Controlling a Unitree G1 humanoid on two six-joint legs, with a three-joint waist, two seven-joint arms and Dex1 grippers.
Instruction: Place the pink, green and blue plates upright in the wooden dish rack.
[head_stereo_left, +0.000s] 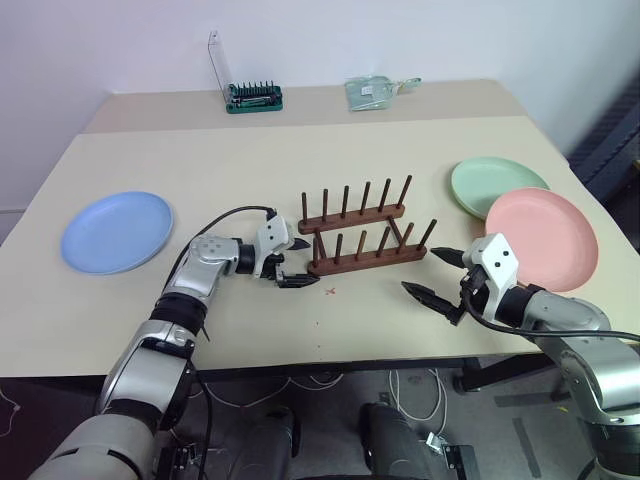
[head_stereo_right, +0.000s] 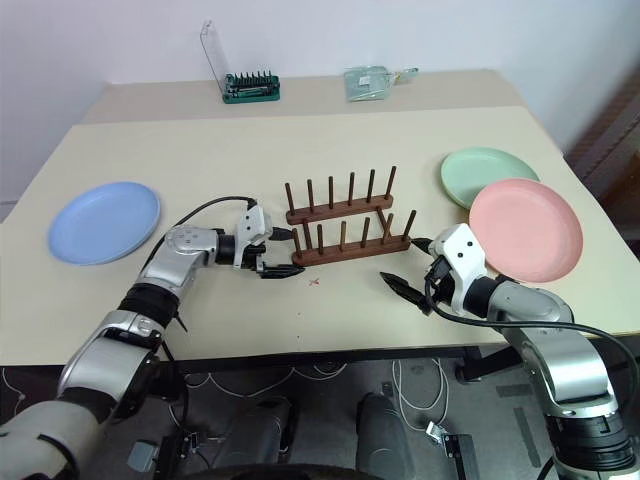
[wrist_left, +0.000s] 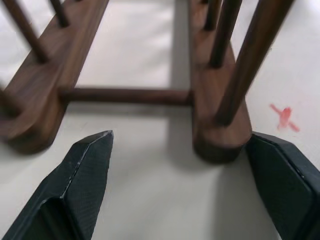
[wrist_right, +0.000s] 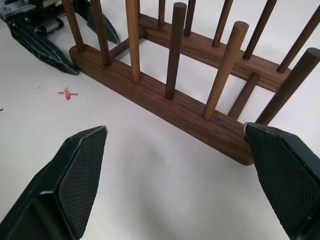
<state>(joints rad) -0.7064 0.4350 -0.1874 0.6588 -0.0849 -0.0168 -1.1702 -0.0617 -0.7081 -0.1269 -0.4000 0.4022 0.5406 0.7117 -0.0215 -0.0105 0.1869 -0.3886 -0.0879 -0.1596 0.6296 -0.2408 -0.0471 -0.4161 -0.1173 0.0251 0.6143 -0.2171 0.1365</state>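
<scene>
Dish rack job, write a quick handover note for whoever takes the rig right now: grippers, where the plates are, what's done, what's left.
Left gripper: open, empty, at the left end of the wooden dish rack.
Right gripper: open, empty, at the rack's right end.
The rack stands mid-table with no plates in it.
Blue plate: flat on the table, far left.
Green plate and pink plate: flat on the right, pink overlapping the green's near edge.
Done: no plate racked.
Left: stand all three plates upright between the pegs.
</scene>
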